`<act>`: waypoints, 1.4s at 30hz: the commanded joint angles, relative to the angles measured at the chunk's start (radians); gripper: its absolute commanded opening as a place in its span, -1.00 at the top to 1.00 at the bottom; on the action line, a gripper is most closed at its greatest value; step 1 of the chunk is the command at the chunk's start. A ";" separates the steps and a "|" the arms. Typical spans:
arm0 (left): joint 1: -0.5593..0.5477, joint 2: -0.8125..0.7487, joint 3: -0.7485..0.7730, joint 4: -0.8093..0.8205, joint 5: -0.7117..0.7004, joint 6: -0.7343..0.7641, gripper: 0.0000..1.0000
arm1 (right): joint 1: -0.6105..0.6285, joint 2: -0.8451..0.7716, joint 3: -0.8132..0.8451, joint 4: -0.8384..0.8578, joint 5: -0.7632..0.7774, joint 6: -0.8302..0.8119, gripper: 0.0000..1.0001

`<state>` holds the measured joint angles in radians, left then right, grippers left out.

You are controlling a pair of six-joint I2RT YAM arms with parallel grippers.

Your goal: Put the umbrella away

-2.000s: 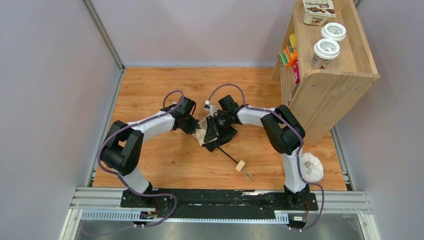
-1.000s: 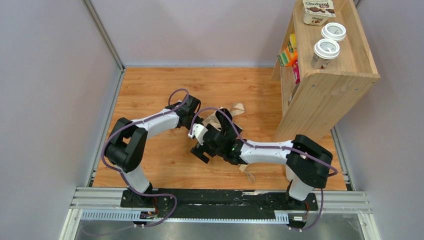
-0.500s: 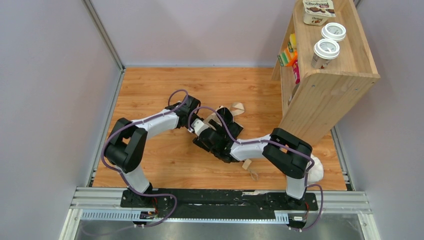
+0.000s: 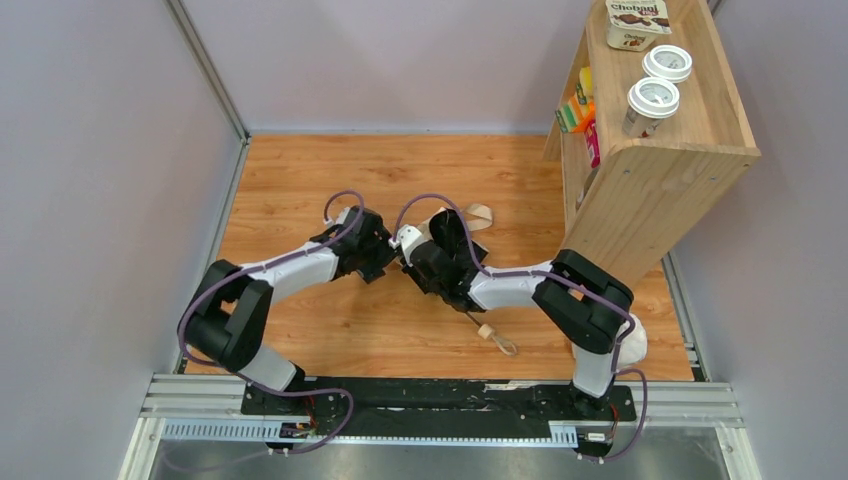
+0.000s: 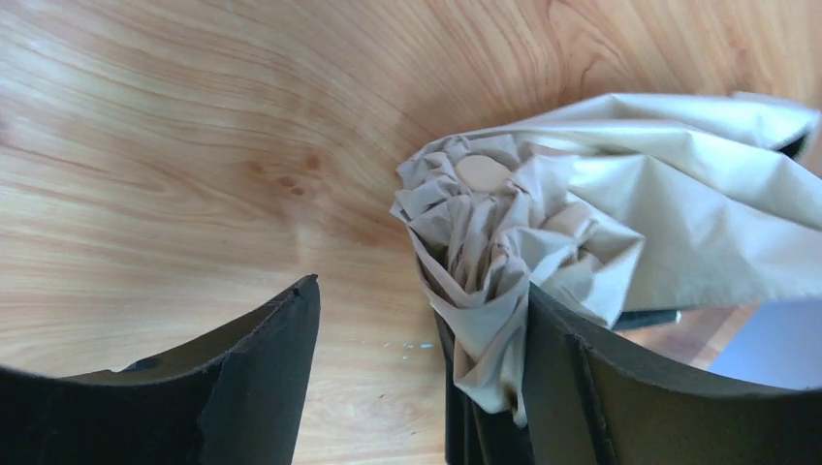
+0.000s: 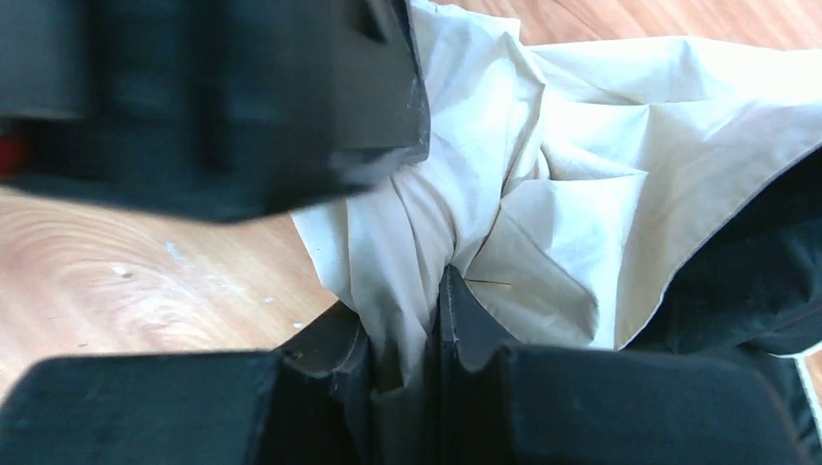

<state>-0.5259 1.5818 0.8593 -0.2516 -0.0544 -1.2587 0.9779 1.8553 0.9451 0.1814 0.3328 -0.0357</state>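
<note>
One umbrella point(image 5: 582, 194) lies folded near the middle of the wooden table point(image 4: 300, 170), between the two arms. Its cream canopy point(image 6: 572, 194) is crumpled into loose pleats that bunch together at one end. A strap point(image 4: 479, 213) curls out flat on the table on the far side of the bundle. On the near side, the thin dark shaft point(image 4: 472, 320) runs out from under the right arm to the small wooden handle point(image 4: 487, 331), which rests on the table.

The right gripper point(image 6: 426, 329) reaches across the bundle and pinches a fold of the canopy. Its fingers are drawn nearly together, with only the cloth between them. The left gripper point(image 5: 417, 291) sits just beside the same bunched end with its jaws spread wide. It holds nothing: one finger stands clear over bare wood, and the pleats brush the inner face of the other without being squeezed. In the top view the two grippers almost meet over the cloth.

Well to the right stands a wooden shelf point(image 4: 660, 170), with two lidded cups point(image 4: 652, 100) and a carton point(image 4: 637, 20) on top and coloured packets on its inner shelves. A white lumpy bag point(image 4: 625, 335) lies by the base of the right arm, apart from the umbrella.
</note>
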 commanded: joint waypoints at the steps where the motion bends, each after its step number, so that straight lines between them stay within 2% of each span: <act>1: 0.067 -0.164 -0.132 0.081 0.014 0.134 -0.54 | -0.074 0.070 -0.060 -0.163 -0.315 0.166 1.00; 4: 0.112 -0.302 -0.267 0.272 0.071 0.133 -0.55 | -0.129 0.097 -0.019 -0.215 -0.541 0.181 1.00; 10: 0.125 -0.508 -0.498 0.503 0.100 0.076 -0.56 | -0.232 0.194 0.067 -0.273 -0.921 0.264 1.00; 13: 0.125 -0.537 -0.595 0.665 0.087 -0.062 -0.56 | -0.261 0.241 0.133 -0.310 -1.049 0.296 1.00; 15: 0.122 -0.523 -0.628 0.743 0.067 -0.103 -0.57 | -0.284 0.298 0.193 -0.359 -1.138 0.316 1.00; 17: 0.115 -0.511 -0.626 0.749 0.029 -0.088 -0.57 | -0.304 0.334 0.236 -0.390 -1.195 0.336 1.00; 21: 0.101 -0.458 -0.595 0.773 -0.061 -0.087 -0.57 | -0.331 0.361 0.273 -0.416 -1.230 0.365 1.00; 30: 0.044 -0.263 -0.556 0.870 -0.070 -0.180 -0.58 | -0.344 0.394 0.316 -0.425 -1.221 0.428 1.00; 33: -0.009 -0.311 -0.546 0.750 -0.102 -0.244 -0.58 | -0.343 0.380 0.322 -0.434 -1.186 0.427 1.00; 37: -0.066 -0.483 -0.465 0.370 -0.202 -0.214 -0.59 | -0.338 0.354 0.331 -0.462 -1.146 0.392 1.00; 38: -0.068 -0.520 -0.465 0.336 -0.212 -0.214 -0.59 | -0.337 0.348 0.333 -0.464 -1.140 0.387 1.00; 42: -0.066 -0.530 -0.493 0.388 -0.179 -0.300 -0.59 | -0.332 0.338 0.334 -0.464 -1.120 0.381 1.00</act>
<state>-0.5888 1.0664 0.3523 0.2131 -0.2150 -1.4822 0.6216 2.1555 1.3167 -0.0914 -0.9485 0.3664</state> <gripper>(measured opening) 0.794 0.212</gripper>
